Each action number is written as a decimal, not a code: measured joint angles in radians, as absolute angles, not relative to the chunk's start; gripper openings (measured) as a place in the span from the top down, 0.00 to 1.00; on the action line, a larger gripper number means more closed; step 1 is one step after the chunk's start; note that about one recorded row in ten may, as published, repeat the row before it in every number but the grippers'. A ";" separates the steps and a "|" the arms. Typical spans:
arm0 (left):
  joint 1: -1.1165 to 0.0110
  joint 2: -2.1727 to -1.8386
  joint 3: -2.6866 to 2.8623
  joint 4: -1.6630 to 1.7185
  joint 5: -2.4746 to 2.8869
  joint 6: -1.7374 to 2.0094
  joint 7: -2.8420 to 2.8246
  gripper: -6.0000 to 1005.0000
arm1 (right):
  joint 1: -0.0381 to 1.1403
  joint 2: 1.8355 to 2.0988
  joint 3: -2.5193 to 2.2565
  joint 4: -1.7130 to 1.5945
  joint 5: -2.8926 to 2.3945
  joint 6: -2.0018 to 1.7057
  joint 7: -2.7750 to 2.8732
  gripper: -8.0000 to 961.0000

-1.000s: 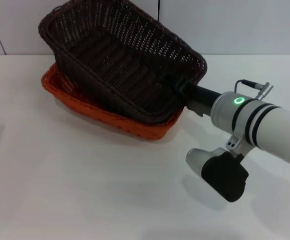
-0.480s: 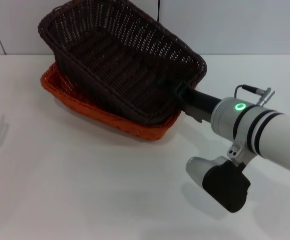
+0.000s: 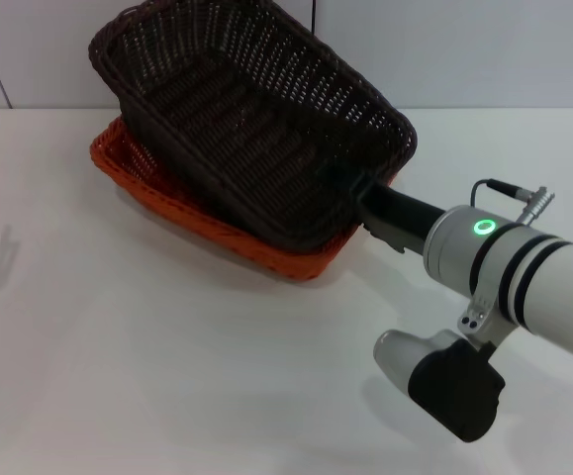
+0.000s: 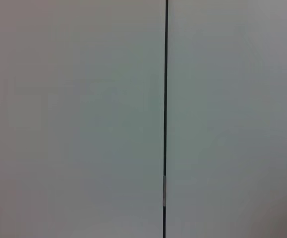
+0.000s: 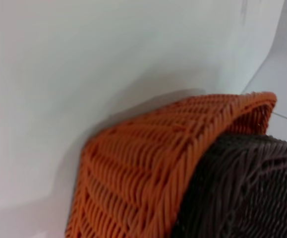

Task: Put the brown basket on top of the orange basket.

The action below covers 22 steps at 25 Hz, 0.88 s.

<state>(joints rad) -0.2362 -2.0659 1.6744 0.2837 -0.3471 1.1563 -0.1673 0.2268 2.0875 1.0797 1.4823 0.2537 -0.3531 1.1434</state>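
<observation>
The brown basket (image 3: 256, 129) sits tilted inside the orange basket (image 3: 162, 203) at the back of the white table, its far left end raised. My right gripper (image 3: 358, 191) grips the brown basket's near right rim, and its fingertips are hidden by the weave. The right wrist view shows the orange basket's corner (image 5: 148, 168) with the brown basket (image 5: 247, 193) against its inside. My left gripper is out of view, and the left wrist view shows only a wall.
The white table (image 3: 167, 366) spreads in front of the baskets. A white wall (image 3: 484, 49) with a dark seam stands right behind them. My right arm (image 3: 524, 277) crosses the table's right side.
My right arm has drawn back to the right with the brown basket. Both baskets have shifted slightly right, and the brown basket still sits tilted in the orange one.
</observation>
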 joint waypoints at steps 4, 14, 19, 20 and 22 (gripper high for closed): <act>-0.236 -2.065 1.675 0.279 -0.348 1.154 -0.167 0.22 | 0.195 2.088 1.056 1.512 0.237 -0.357 1.146 0.15; -0.235 -2.065 1.675 0.275 -0.349 1.150 -0.167 0.22 | 0.092 2.089 1.001 1.609 0.242 -0.376 1.154 0.15; -0.222 -2.066 1.673 0.274 -0.354 1.153 -0.170 0.22 | 0.051 2.087 1.022 1.629 0.244 -0.264 1.255 0.15; -0.223 -2.066 1.671 0.275 -0.354 1.153 -0.170 0.22 | 0.041 2.087 1.049 1.618 0.245 -0.204 1.298 0.15; -0.225 -2.066 1.670 0.277 -0.354 1.153 -0.170 0.22 | 0.033 2.087 1.072 1.596 0.249 -0.127 1.347 0.15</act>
<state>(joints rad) -0.2251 -2.0658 1.6697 0.2767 -0.3544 1.1530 -0.1695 0.0330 2.0873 1.0718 1.5955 0.2493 -0.1266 1.3469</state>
